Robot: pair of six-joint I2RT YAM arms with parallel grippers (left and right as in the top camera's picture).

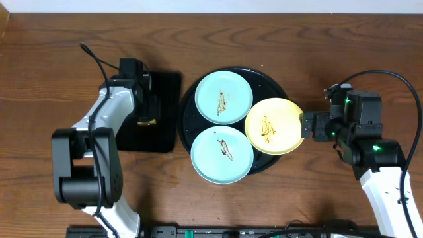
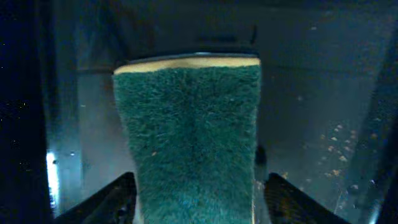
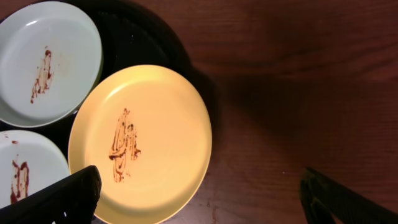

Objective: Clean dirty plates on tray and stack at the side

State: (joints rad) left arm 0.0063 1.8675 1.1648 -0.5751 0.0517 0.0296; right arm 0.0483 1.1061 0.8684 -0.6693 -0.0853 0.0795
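1. The right end effector [image 1: 306, 125] stands with its fingers wide apart and holds nothing. In the right wrist view one finger [image 3: 74, 196] shows at the lower left and the other at the lower right.
2. The yellow plate [image 1: 274, 125] lies just ahead of the right end effector. Its near rim is next to the open fingers, closer to the lower-left finger than to the other. I cannot tell whether that finger touches the rim.
3. A brown smear marks the centre of the yellow plate. The plate's side nearest the right end effector hangs over the rim of the round black tray [image 1: 192, 119] and above the table [image 1: 344, 53].
4. Beyond the yellow plate, farther from the right end effector, two blue-green plates lie on the tray, one [image 1: 223, 98] at the tray's far side and one [image 1: 222, 155] at its near side. Both are smeared brown. They touch or nearly touch each other and the yellow plate.
5. The left end effector [image 1: 147, 109] is well apart from all three plates, low over a rectangular black tray [image 1: 168, 86] beside the round one.
6. In the left wrist view its fingers are closing around a green scrubbing sponge [image 2: 189, 143] with a yellow layer, which reaches forward from between them.
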